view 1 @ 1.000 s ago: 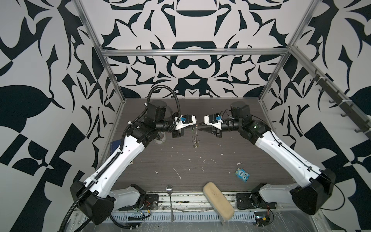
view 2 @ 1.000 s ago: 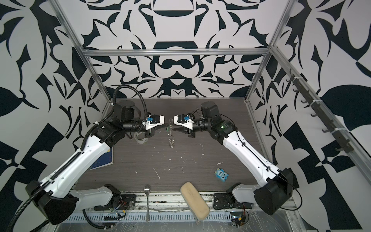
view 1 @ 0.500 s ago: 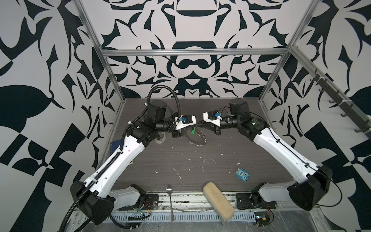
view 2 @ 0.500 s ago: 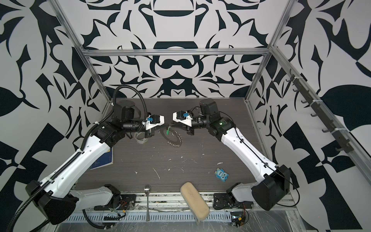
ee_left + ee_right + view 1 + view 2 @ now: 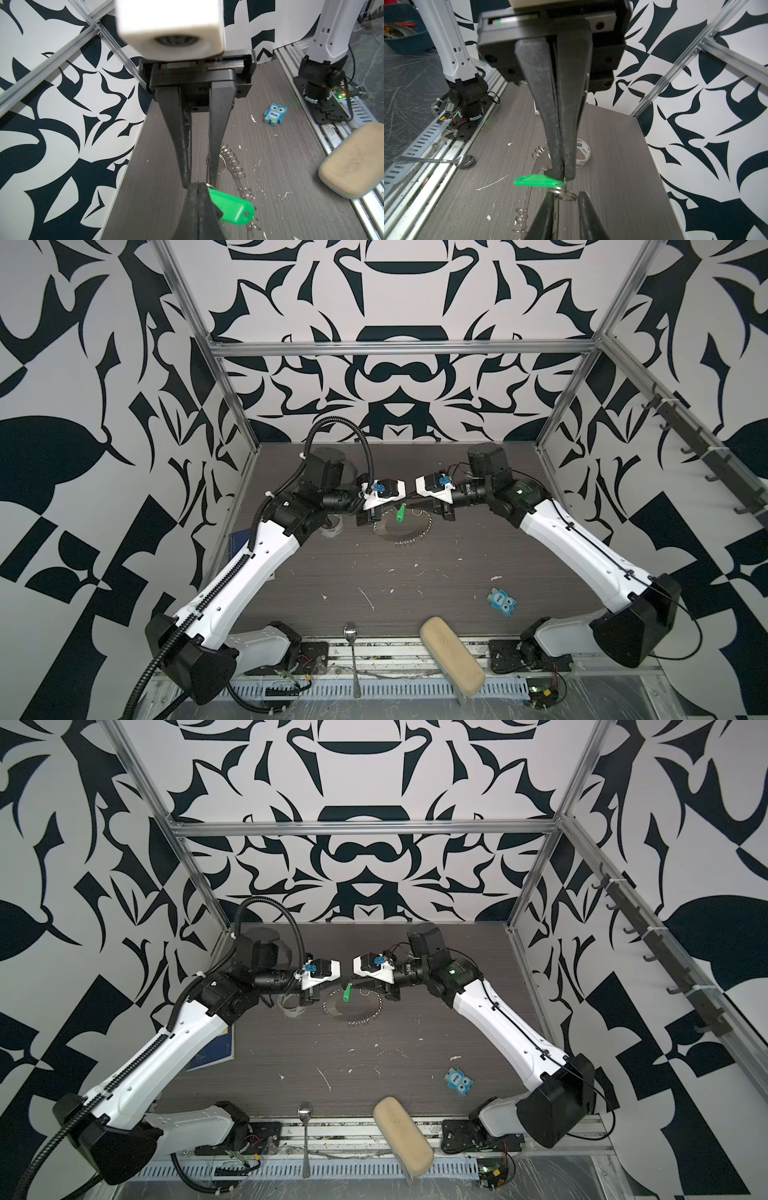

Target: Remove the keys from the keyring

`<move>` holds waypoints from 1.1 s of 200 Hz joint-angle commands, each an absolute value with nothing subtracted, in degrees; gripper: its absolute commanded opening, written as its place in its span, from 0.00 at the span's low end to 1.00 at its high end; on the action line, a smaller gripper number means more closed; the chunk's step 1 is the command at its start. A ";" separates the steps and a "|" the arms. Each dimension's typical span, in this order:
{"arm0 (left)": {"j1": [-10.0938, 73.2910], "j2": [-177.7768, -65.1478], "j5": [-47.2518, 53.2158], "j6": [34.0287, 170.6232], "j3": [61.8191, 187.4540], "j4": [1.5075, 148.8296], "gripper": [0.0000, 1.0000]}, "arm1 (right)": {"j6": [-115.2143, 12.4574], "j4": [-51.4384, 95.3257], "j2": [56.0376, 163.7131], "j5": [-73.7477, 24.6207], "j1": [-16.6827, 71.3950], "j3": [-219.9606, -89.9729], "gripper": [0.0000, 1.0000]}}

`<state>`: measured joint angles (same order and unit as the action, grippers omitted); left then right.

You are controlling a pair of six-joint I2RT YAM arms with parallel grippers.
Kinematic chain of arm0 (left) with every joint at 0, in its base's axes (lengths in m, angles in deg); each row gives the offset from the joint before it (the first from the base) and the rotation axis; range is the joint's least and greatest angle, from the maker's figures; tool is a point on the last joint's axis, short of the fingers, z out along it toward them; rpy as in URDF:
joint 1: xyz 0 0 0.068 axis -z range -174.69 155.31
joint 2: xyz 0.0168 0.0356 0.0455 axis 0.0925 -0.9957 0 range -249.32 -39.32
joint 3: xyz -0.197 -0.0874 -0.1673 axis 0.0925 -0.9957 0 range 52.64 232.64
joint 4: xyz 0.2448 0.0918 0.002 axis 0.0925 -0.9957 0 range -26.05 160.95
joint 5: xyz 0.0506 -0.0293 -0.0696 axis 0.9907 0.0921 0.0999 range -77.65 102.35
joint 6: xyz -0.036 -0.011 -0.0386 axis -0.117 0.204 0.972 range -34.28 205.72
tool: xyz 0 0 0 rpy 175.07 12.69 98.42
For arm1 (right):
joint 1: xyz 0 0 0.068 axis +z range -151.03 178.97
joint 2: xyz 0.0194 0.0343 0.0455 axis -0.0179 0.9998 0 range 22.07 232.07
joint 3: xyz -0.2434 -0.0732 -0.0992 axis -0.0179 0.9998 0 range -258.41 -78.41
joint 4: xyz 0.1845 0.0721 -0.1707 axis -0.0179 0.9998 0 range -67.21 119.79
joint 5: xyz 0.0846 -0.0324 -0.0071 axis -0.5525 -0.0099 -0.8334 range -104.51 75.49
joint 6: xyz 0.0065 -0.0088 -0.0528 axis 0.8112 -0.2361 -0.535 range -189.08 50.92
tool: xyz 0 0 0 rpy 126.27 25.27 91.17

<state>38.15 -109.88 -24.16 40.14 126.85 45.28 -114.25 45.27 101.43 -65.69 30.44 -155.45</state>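
The green key (image 5: 400, 514) (image 5: 347, 994) hangs between the two grippers above the table's back middle. My left gripper (image 5: 198, 184) (image 5: 401, 506) is shut on the key's end (image 5: 537, 180), where a small wire ring passes through. The right gripper (image 5: 564, 197) (image 5: 417, 502) faces it tip to tip, its jaws a little apart around that small ring. Below them, the keyring (image 5: 405, 541) (image 5: 357, 1022) spreads as a wide loop of silvery coils (image 5: 234, 162). In the right wrist view its coils (image 5: 521, 216) show beside the right gripper's fingers.
A whitish tape roll (image 5: 332, 526) (image 5: 582, 153) stands under the left wrist. A blue owl eraser (image 5: 502, 601) (image 5: 275, 114) lies front right. A spoon (image 5: 351, 639) and a beige case (image 5: 451, 655) rest at the front rail. A blue card (image 5: 212, 1048) lies by the left wall.
The keyring hung straight down a second ago; now it spreads into a wide loop and the green key shows. The right gripper shifted slightly and stayed a little open. The left stayed shut.
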 commanded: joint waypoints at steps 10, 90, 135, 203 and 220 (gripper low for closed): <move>37.92 -109.02 -25.98 38.80 127.35 44.93 0.00 | -116.27 46.07 101.69 -65.48 31.81 -158.73 0.27; 35.90 -107.82 -25.44 38.79 127.61 43.96 0.00 | -118.64 51.22 101.61 -62.92 33.11 -159.71 0.14; 35.81 -107.65 -25.79 39.29 127.69 44.12 0.00 | -118.52 51.68 102.13 -62.77 33.28 -160.15 0.04; 34.34 -107.12 -24.88 39.89 127.14 44.89 0.00 | -115.12 48.60 101.13 -63.13 32.94 -158.62 0.00; 32.64 -106.49 -25.66 39.87 126.21 45.89 0.00 | -110.29 41.63 98.99 -65.36 31.78 -154.69 0.00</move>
